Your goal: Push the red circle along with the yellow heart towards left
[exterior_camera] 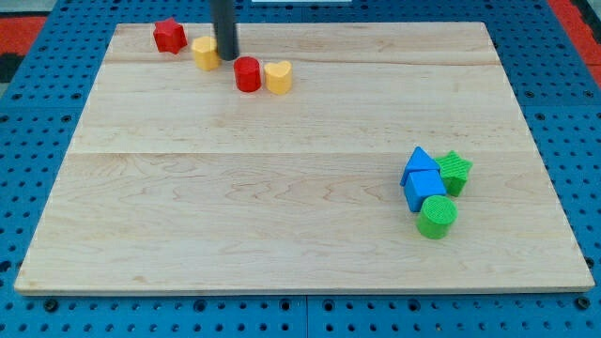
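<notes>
Inspection found my tip (226, 56) at the far left of the wooden board (282, 188), between the yellow block (206, 53) on its left and the red circle (248, 74) on its right, near both. No jaws existed to spread or press; the arm ended in a bare rod. The yellow heart (278, 78) touched the red circle's right side. A red block (170, 36) sat farther left. Two blue blocks (422, 178) and two green blocks (438, 216) clustered near right.

Bright, even light falls from overhead across the pale wooden board (282, 188), with no harsh glare. The small coloured blocks cast only short, soft shadows. Focus is fairly sharp throughout, though the board's edges look trapezoidal from perspective.
</notes>
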`<move>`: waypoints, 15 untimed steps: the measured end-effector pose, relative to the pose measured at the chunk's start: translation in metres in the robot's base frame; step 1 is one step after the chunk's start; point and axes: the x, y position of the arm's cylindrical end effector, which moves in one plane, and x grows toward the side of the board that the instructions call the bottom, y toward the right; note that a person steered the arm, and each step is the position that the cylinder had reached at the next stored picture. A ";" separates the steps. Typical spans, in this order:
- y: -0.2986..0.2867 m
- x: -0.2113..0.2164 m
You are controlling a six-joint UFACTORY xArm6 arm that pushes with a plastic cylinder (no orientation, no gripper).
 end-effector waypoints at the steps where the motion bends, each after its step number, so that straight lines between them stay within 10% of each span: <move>1: -0.008 -0.006; 4: 0.187 0.043; 10: -0.041 0.048; 15: -0.080 0.075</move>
